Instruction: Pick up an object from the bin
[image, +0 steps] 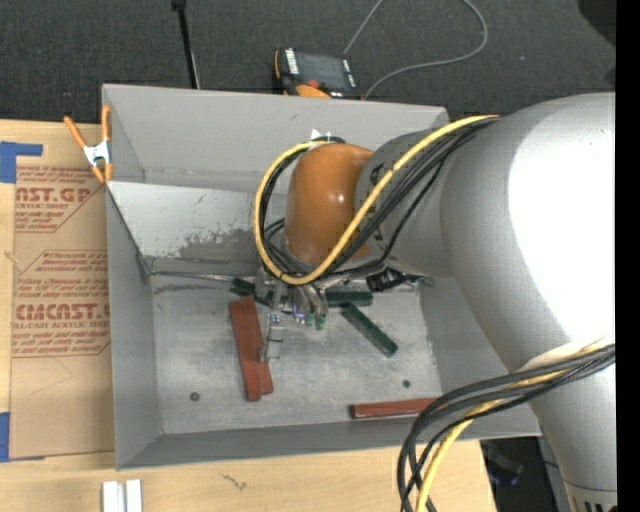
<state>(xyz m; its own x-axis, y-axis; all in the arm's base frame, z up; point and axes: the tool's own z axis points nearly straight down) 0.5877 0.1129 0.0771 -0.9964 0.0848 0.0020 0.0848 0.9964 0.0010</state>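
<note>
Light falls evenly from above onto the bin; its grey floor and left wall are bright, with no hard shadows. The arm, at the bin's right, is the palest surface, with soft glare along its upper curve. Its orange cover, over the bin's middle, has a dull sheen. Beneath it the gripper sits in soft shade. Beyond the bin's far rim the ground is dark.

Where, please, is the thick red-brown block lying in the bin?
In the camera view, the red-brown block lies left of centre on the bin floor, slanting, just left of the gripper, with the dark green sticks further right.
</note>
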